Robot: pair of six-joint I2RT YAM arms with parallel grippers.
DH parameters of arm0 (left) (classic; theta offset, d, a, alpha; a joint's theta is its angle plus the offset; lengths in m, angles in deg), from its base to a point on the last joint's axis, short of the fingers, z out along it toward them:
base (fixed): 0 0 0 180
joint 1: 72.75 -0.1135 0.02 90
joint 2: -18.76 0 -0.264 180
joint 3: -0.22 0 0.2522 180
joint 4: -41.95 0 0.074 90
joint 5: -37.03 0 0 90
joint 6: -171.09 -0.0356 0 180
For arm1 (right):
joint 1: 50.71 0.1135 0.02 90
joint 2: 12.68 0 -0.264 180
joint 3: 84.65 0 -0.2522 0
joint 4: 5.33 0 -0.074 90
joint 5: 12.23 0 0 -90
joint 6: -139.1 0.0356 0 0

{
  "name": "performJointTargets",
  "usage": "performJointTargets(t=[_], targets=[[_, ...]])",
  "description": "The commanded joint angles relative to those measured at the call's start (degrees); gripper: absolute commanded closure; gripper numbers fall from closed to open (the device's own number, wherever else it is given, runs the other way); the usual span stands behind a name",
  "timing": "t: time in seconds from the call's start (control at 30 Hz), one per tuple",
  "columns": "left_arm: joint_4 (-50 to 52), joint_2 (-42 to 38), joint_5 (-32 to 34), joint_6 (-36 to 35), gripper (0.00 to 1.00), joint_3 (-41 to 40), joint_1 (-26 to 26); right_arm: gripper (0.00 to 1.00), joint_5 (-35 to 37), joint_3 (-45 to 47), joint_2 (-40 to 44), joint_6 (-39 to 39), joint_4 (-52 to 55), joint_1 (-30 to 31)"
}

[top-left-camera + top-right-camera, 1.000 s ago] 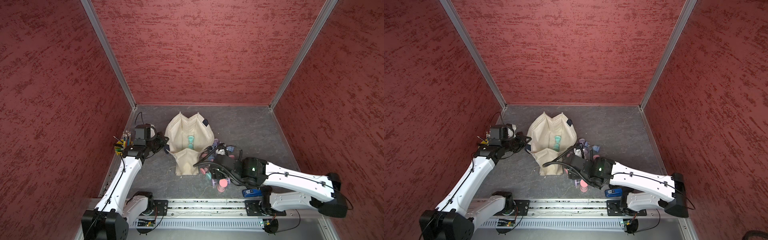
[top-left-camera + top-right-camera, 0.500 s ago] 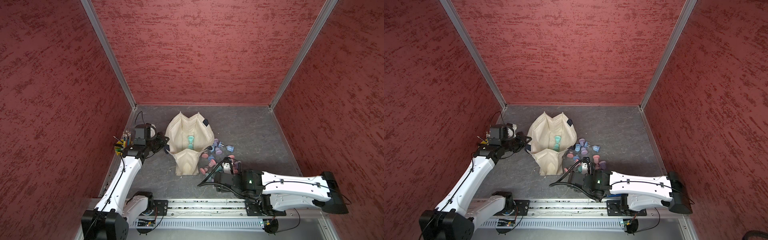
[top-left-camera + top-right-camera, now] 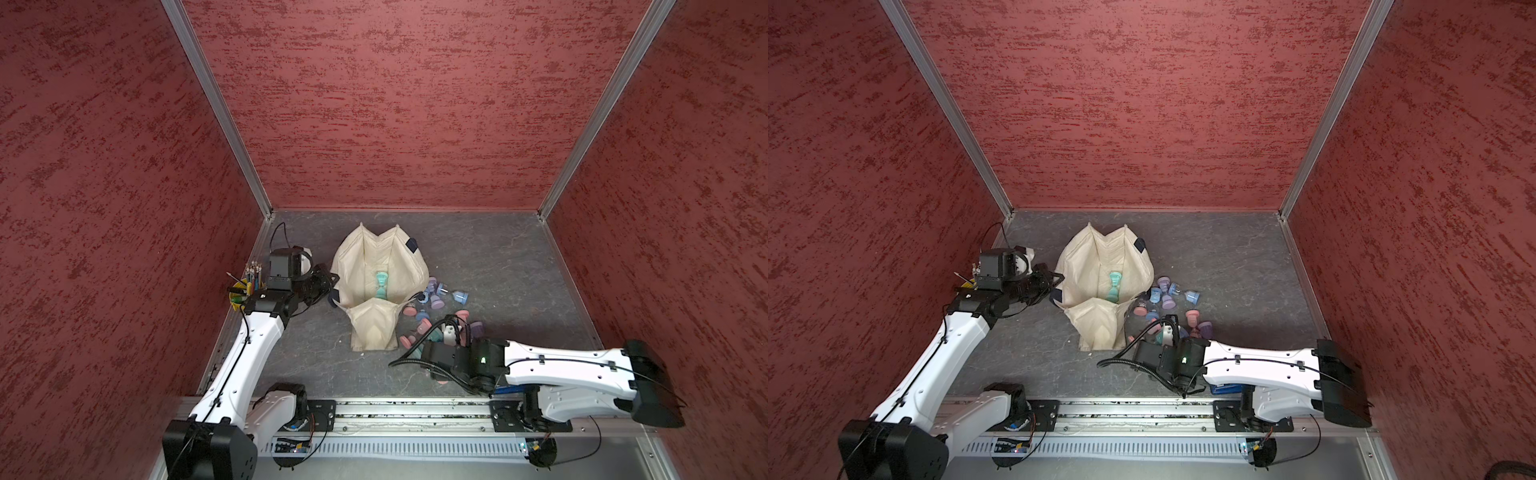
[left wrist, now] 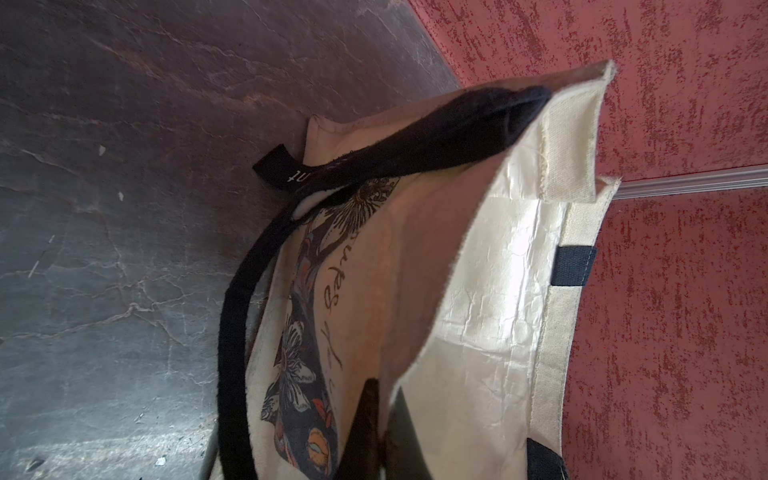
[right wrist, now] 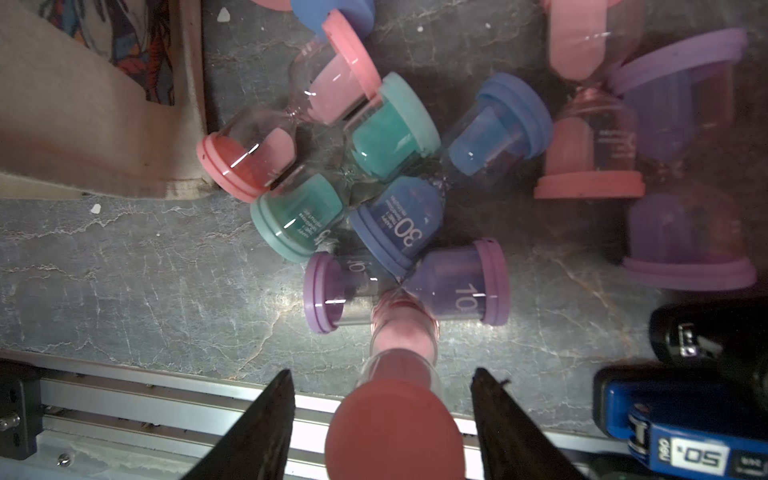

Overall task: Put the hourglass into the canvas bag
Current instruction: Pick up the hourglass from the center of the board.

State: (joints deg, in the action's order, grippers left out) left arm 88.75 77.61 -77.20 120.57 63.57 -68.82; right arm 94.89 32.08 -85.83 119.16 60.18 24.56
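Starting at the left, both top views show the yellow pencil cup point(image 3: 241, 296) behind the left gripper point(image 3: 328, 283) and the canvas bag point(image 3: 358, 266) straight ahead of its fingertips, but they are too far off to show the grip itself. The left wrist view settles it: the left gripper point(image 4: 383, 386) is clamped tight on the bag's point(image 4: 478, 291) open rim, one finger on the printed outside and one on the pale lining. That view alone also shows the flower print point(image 4: 297, 357) and the navy strap handle point(image 4: 232, 332) hanging down the outer face. Only the top views look into the bag point(image 3: 1084, 266), where a teal hourglass point(image 3: 381, 286) point(image 3: 1114, 286) lies on the floor of the opening, beyond the left fingertips. Farther right, loose hourglasses point(image 3: 432, 303) lie scattered on the table beside the bag, between it and the right arm. In both top views the right wrist covers its own fingers, so we read that hand from the right wrist view. There the right gripper point(image 5: 382, 374) stands spread around a pink hourglass point(image 5: 401, 345) that sits between the two fingers point(image 5: 266, 419). We see a gap on either side, so neither finger touches it and nothing is grasped. Just past its fingertips the heap of hourglasses point(image 5: 374, 187) shows detail the top views lose: pink, teal, blue and purple pieces touching one another, some printed "30" and "10". A corner of the bag point(image 5: 83, 124) lies off to one side of that hand, and a blue tool point(image 5: 681, 436) with a white label to the other.
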Motion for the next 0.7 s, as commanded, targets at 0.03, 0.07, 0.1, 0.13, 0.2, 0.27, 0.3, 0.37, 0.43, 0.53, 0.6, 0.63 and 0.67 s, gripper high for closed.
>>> performJointTargets(t=[0.03, 0.07, 0.1, 0.13, 0.2, 0.27, 0.3, 0.37, 0.43, 0.53, 0.6, 0.63, 0.67], targets=[[0.5, 0.0, -1.3, -1.3, 1.00, 0.7, 0.2, 0.38, 0.5, 0.2, -0.9, 0.5, -1.8, -0.8], [0.6, 0.0, -1.3, -1.4, 1.00, 0.7, 0.2, 0.39, 0.4, 0.5, -0.9, 0.6, -2.1, -0.9], [0.6, 0.0, -1.3, -1.4, 1.00, 0.7, 0.3, 0.41, 0.2, 0.7, -0.9, 0.7, -2.1, -0.8], [0.6, -0.1, -1.3, -1.5, 1.00, 0.7, 0.3, 0.42, 0.2, 0.8, -1.1, 0.8, -2.0, -0.9], [0.6, 0.0, -1.4, -1.6, 1.00, 0.7, 0.2, 0.49, 0.1, 1.0, -1.3, 1.1, -1.6, -0.9], [0.5, 0.0, -1.5, -1.6, 1.00, 0.6, 0.3, 0.55, 0.0, 1.1, -1.4, 1.1, -1.3, -0.9], [0.4, 0.0, -1.5, -1.4, 1.00, 0.6, 0.3, 0.56, 0.0, 1.1, -1.6, 1.1, -1.0, -0.9], [0.3, 0.0, -1.5, -1.4, 1.00, 0.5, 0.4, 0.56, 0.0, 1.2, -2.0, 1.1, -0.8, -1.0], [0.2, 0.0, -1.5, -1.3, 1.00, 0.4, 0.4, 0.62, 0.0, 1.1, -2.6, 1.0, -0.7, -1.0], [0.3, 0.0, -1.5, -1.4, 1.00, 0.4, 0.5, 0.73, 0.0, 1.1, -2.8, 0.7, -0.7, -1.3], [0.4, 0.0, -1.5, -1.6, 1.00, 0.4, 0.4, 0.81, 0.2, 0.8, -2.6, 0.6, -0.3, -1.2], [0.4, 0.0, -1.5, -1.7, 1.00, 0.4, 0.5, 0.84, 0.4, 0.5, -2.3, 0.4, -0.1, -1.2], [0.5, 0.0, -1.5, -1.8, 1.00, 0.4, 0.5, 0.87, 0.6, -0.1, -1.7, 0.1, 0.1, -1.2]])
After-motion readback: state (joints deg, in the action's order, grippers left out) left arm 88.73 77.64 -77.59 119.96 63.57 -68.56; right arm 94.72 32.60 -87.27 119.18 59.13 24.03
